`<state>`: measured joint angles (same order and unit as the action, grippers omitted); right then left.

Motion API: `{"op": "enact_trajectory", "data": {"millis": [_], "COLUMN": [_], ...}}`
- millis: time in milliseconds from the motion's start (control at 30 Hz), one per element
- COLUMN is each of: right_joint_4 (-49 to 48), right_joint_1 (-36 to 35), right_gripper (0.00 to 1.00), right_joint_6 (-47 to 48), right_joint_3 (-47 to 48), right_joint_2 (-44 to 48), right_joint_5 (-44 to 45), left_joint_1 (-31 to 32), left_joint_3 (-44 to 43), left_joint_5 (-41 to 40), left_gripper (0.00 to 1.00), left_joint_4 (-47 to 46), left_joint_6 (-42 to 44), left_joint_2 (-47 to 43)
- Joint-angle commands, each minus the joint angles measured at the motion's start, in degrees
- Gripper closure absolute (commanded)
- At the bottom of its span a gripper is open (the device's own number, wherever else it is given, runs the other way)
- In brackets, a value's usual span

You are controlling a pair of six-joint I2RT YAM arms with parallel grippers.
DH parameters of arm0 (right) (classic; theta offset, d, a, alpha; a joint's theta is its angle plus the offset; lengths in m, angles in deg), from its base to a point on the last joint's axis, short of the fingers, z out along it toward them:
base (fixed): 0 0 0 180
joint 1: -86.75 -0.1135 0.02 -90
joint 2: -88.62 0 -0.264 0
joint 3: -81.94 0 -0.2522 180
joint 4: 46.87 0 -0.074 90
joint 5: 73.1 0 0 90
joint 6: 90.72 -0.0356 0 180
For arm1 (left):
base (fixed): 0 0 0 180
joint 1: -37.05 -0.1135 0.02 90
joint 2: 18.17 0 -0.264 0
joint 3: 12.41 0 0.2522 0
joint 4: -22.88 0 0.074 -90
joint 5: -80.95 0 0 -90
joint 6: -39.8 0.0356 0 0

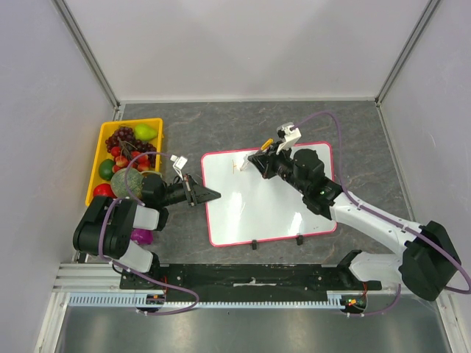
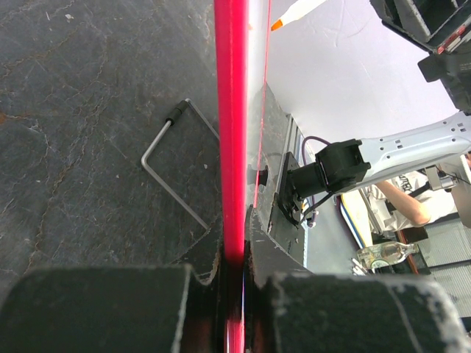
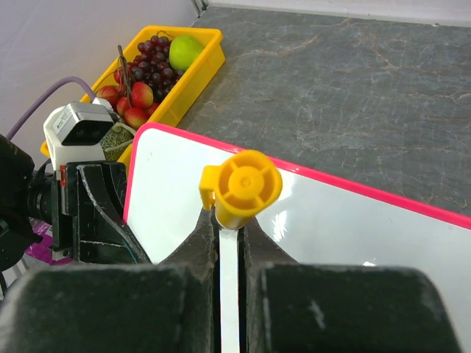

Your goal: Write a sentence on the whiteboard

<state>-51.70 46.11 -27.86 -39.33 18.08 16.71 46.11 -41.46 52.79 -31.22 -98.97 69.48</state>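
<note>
My left gripper (image 1: pixel 213 195) is clenched on the left edge of the whiteboard (image 1: pixel 272 209), which lies mid-table with its long axis running across. My right gripper (image 3: pixel 228 228) grasps the marker (image 3: pixel 241 187) over the board's far-left corner, so I judge the writing should run rightward.

You see a white whiteboard (image 1: pixel 272 206) with a pink-red frame, a yellow-capped white marker (image 3: pixel 243 187), a yellow tray (image 1: pixel 96 158) of purple grapes (image 1: pixel 126 138), and a dark grey veined worktop (image 1: pixel 221 125).
</note>
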Motion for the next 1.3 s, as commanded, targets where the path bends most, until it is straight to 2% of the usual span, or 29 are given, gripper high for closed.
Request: {"op": "enact_trajectory", "data": {"millis": [0, 467, 833, 1267], "right_joint_4": [-1.80, -2.42, -1.36, 2.06], "right_joint_1": [0.21, 0.30, 0.30, 0.30], "right_gripper": [1.00, 1.00, 1.00, 1.00], "right_joint_6": [-0.20, 0.24, 1.21, 2.61], "right_joint_3": [3.02, 2.23, 1.61, -1.20], "right_joint_2": [1.99, 0.50, -1.61, 0.14], "right_joint_5": [2.12, 8.09, 5.20, 2.91], "left_joint_1": [0.08, 0.17, 0.17, 0.17], "left_joint_3": [-0.18, -0.18, -0.18, -0.18], "left_joint_5": [-3.31, -3.31, -3.31, -3.31], "left_gripper": [0.98, 0.98, 0.98, 0.98], "left_joint_4": [1.94, 2.11, 2.20, 2.20], "left_joint_6": [8.08, 8.08, 8.08, 8.26], "left_joint_2": [1.20, 1.11, 1.11, 1.20]}}
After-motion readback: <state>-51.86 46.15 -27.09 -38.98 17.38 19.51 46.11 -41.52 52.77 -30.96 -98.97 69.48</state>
